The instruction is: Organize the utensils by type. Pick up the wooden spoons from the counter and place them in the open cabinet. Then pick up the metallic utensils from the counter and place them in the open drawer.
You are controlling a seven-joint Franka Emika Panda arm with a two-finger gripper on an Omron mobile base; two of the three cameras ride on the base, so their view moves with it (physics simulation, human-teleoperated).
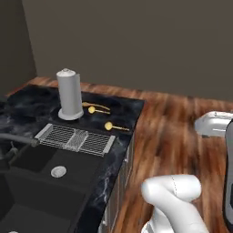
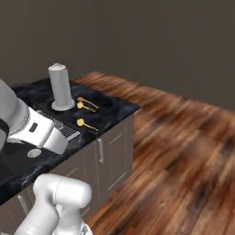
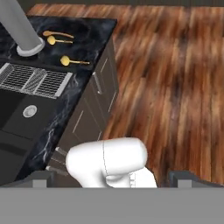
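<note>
the counter [image 1: 123,109] ended at a corner, and the utensils lay on that far end, just past a tall grey paper towel holder [image 1: 69,93]. two metallic utensils with yellow round heads were plain: one close beside the holder's base [image 1: 92,109], the other [image 1: 109,125] nearer the counter's front edge, just beyond a metal drying rack [image 1: 75,139]. a thin orange-brown curved piece [image 1: 98,105] lay just behind the first head, likely a wooden spoon; i could make out one for sure, the second not.

from the hand camera the same group sat at upper left: the spoon-like piece [image 3: 59,33], then the yellow heads [image 3: 51,40] and [image 3: 64,61]. the gripper [image 3: 109,181] had only dark tips at the bottom corners, set wide apart, nothing between them; that read as spread and empty, though the view was partial.

cabinet fronts with handles could be seen under the counter in these views.

judged step: approach for the first wooden spoon. the hand was well apart from the counter, over the floor side. to do it well:
- come in above the holder's height or from the floor side, since the holder stood just beside the targets.
- set the fingers across the thin handle, not along it.
- take the spoon mid-handle, clear of the neighbouring yellow head, which nearly touched it.
</note>
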